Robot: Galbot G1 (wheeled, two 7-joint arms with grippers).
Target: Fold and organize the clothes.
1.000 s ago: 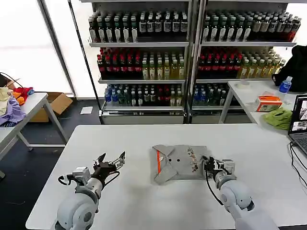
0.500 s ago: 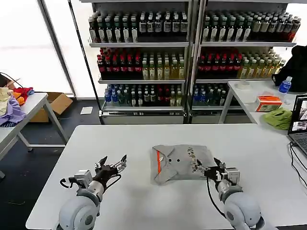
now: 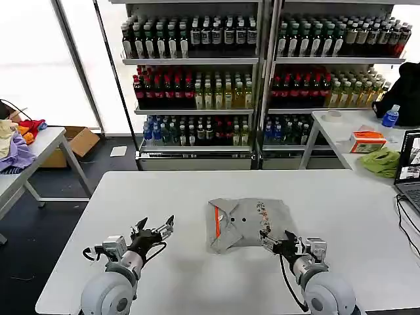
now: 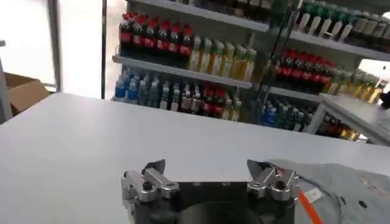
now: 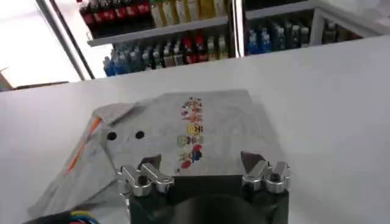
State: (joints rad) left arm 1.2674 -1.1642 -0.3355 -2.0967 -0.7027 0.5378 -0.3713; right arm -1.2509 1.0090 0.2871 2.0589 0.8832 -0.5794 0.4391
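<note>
Folded grey shirt [image 3: 247,222] lying mid-worktop [image 3: 197,197], small colourful print illegible, orange-red collar lining showing, right gripper [image 3: 276,241] at its near edge, fingers open, empty, left gripper [image 3: 153,230] well apart, fingers open, empty.

No text can be read — the grey shirt [image 5: 183,131] carries only small colourful printed graphics, illegible.

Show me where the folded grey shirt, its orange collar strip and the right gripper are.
folded grey shirt [image 3: 246,222], head view, on the plain grey fabric at its middle.
orange collar strip [image 3: 217,223], head view, midway along the strip.
right gripper [image 3: 277,241], head view, midway between its open fingertips.
</note>
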